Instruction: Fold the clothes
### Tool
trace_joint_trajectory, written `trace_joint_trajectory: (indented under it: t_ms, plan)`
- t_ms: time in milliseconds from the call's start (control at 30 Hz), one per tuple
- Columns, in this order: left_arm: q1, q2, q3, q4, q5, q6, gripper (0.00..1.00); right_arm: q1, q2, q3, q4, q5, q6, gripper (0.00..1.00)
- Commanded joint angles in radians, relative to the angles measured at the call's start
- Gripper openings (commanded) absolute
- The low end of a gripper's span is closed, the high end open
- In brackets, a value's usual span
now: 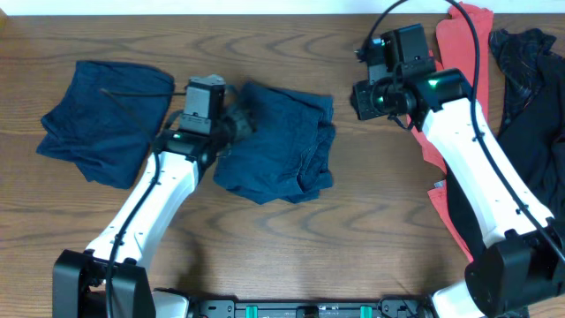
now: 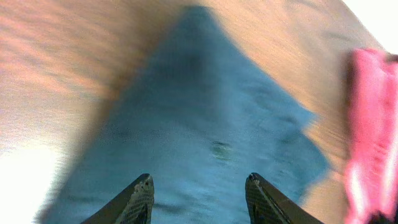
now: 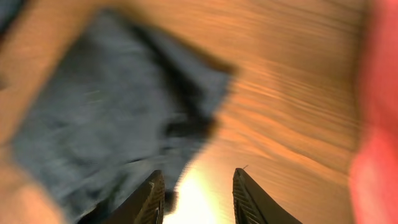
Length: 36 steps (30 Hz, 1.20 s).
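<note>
Left gripper (image 2: 198,182) is hanging part open and empty over the navy garment (image 2: 205,118) lying mid-table (image 1: 309,252). Right gripper (image 3: 199,175) is part open too, holding nothing. You're wanting 2 low corner pinches before folding.

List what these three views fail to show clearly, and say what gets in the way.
Red shirt: overhead, the right arm covers much of it; no print readable.
Black garment: overhead, cut off by the right edge.
Middle navy garment: both wrist views blurred; seams and folds unreadable.
Left gripper: overhead, its wrist housing hides the fingertips; contact with cloth unclear.
</note>
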Motion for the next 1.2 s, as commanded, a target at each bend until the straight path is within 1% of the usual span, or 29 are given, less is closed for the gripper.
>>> trace_joint_trajectory:
  t_ms: [0, 100, 233, 367, 467, 500, 600, 667, 733, 767, 800, 867, 900, 1033, 1100, 1167]
  plan:
    - [0.016, 0.033, 0.021, -0.035, -0.114, 0.039, 0.50, 0.041, 0.058, -0.007, -0.002, -0.246, -0.129, 0.34]
    - [0.016, 0.076, 0.018, -0.051, -0.124, 0.082, 0.50, 0.087, 0.122, -0.007, -0.001, -0.253, -0.128, 0.35]
    - [0.016, 0.158, 0.018, -0.087, -0.142, 0.085, 0.50, 0.151, 0.224, -0.007, -0.002, -0.291, -0.128, 0.34]
    - [0.016, 0.243, 0.018, -0.153, -0.135, 0.077, 0.50, 0.195, 0.322, -0.007, -0.002, -0.283, -0.129, 0.34]
    - [0.016, 0.286, 0.018, -0.223, -0.062, 0.072, 0.49, 0.201, 0.384, -0.007, -0.005, -0.212, -0.128, 0.34]
    - [0.016, 0.293, 0.018, -0.254, -0.016, 0.064, 0.49, 0.200, 0.404, -0.007, -0.006, -0.177, -0.123, 0.33]
    - [0.016, 0.291, 0.018, -0.328, 0.071, 0.053, 0.47, 0.184, 0.446, -0.007, 0.002, -0.005, -0.041, 0.31]
    - [0.016, 0.291, 0.018, -0.410, 0.103, -0.008, 0.45, 0.166, 0.459, -0.007, 0.033, 0.143, 0.017, 0.30]
    - [0.012, 0.291, 0.018, -0.493, 0.135, -0.031, 0.45, 0.146, 0.459, -0.007, 0.102, 0.247, 0.029, 0.34]
    - [0.006, 0.291, 0.018, -0.526, 0.159, -0.030, 0.45, 0.135, 0.459, -0.006, 0.153, 0.281, 0.029, 0.41]
    - [-0.003, 0.291, 0.018, -0.555, 0.184, -0.029, 0.45, 0.126, 0.457, -0.005, 0.195, 0.301, 0.024, 0.45]
    - [-0.026, 0.286, 0.018, -0.582, 0.228, -0.013, 0.45, 0.109, 0.454, 0.013, 0.273, 0.313, -0.007, 0.47]
    - [-0.036, 0.279, 0.018, -0.584, 0.232, -0.010, 0.45, 0.105, 0.451, 0.030, 0.283, 0.312, -0.008, 0.47]
    - [-0.049, 0.207, 0.019, -0.551, 0.223, 0.011, 0.45, 0.103, 0.424, 0.154, 0.204, 0.311, -0.008, 0.52]
    - [-0.029, 0.154, 0.023, -0.512, 0.175, 0.016, 0.45, 0.106, 0.393, 0.216, 0.140, 0.309, -0.008, 0.54]
    - [0.000, 0.097, 0.029, -0.440, 0.101, 0.017, 0.45, 0.109, 0.354, 0.265, 0.075, 0.309, -0.003, 0.57]
